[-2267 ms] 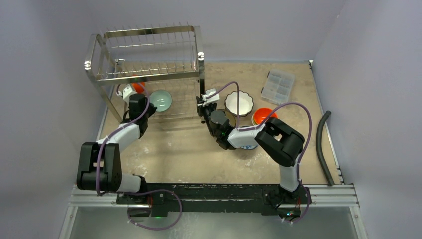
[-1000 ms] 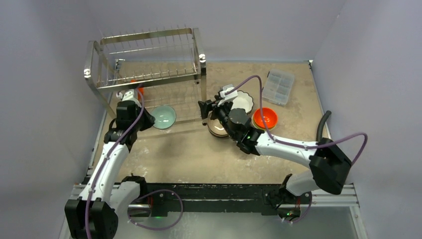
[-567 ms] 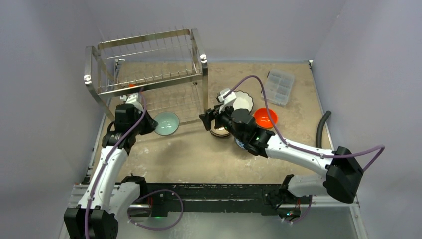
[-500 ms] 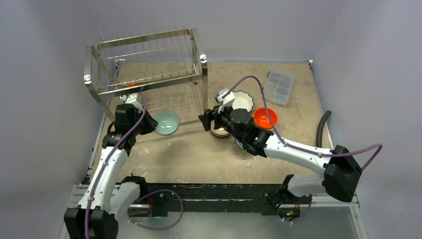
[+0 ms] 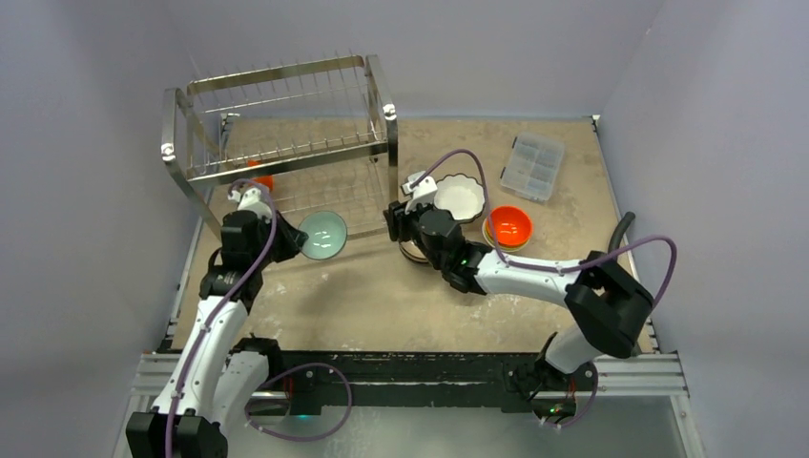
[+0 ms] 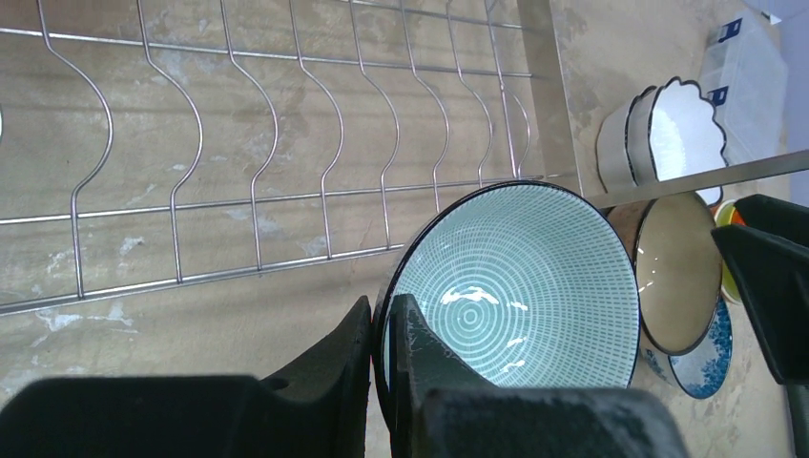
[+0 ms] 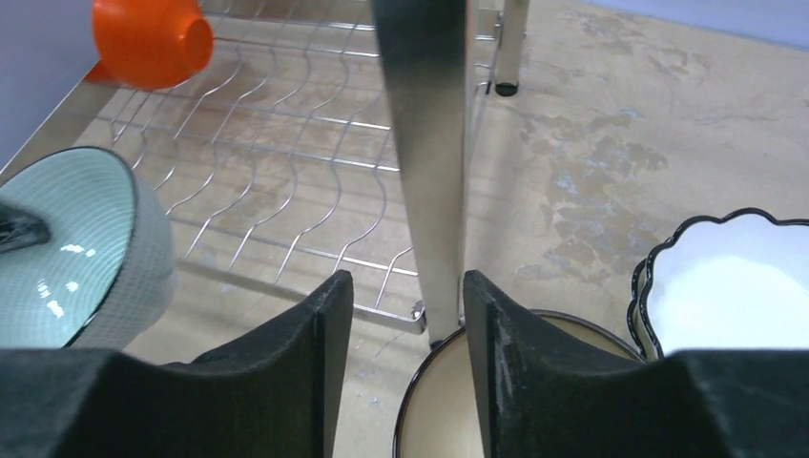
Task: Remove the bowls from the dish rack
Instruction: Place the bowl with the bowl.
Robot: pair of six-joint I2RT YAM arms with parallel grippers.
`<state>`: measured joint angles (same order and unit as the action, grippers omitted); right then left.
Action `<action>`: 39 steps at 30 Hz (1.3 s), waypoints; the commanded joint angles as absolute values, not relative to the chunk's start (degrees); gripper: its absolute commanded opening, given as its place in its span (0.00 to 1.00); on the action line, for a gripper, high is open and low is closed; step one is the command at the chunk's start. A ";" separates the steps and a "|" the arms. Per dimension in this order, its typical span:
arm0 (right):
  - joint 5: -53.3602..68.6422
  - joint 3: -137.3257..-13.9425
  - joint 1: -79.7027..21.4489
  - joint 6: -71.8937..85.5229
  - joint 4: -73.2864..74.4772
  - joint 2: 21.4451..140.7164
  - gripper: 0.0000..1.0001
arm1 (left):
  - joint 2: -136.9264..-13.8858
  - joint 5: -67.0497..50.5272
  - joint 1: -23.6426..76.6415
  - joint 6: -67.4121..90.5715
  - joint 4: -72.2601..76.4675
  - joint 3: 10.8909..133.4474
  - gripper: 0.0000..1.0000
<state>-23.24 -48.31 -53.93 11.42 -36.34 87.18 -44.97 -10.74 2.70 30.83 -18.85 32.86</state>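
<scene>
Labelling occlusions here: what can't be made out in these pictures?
Tan bowl: top view, mostly under right gripper.
Orange bowl: top view, behind upper tier of dish rack; right wrist view, cut by top edge.
Blue-patterned bowl: left wrist view, mostly behind tan bowl.
</scene>
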 commanded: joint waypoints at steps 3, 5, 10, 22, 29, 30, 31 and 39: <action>-28.88 -53.30 -53.67 9.51 -45.83 91.36 0.44 | -43.33 -11.97 2.80 32.49 -12.03 32.61 0.00; -29.31 -54.68 -53.63 8.98 -46.55 93.08 0.40 | -43.32 -12.48 2.75 32.44 -12.04 32.44 0.00; -29.67 -57.56 -53.62 7.59 -48.42 96.84 0.34 | -42.97 -14.72 2.74 31.83 -12.01 31.68 0.00; -29.65 -61.25 -53.62 5.71 -49.37 99.13 0.31 | -43.02 -19.83 2.94 30.71 -10.34 31.43 0.00; -28.99 -57.17 -53.63 7.06 -46.14 92.85 0.40 | -42.60 -20.92 4.67 29.10 -10.95 32.87 0.00; -28.69 -56.33 -53.68 7.54 -45.46 91.72 0.42 | -42.37 -20.92 5.25 28.80 -11.03 33.19 0.00; -28.34 -55.40 -53.69 8.18 -44.65 90.35 0.44 | -42.24 -20.92 5.85 28.49 -11.09 33.48 0.00; -25.48 -49.45 -53.63 10.44 -35.81 77.50 0.59 | -45.16 -17.21 16.94 26.99 -10.85 37.52 0.00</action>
<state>-26.96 -51.72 -53.36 9.08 -40.01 83.53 -43.99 -18.31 11.00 27.88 -15.51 32.18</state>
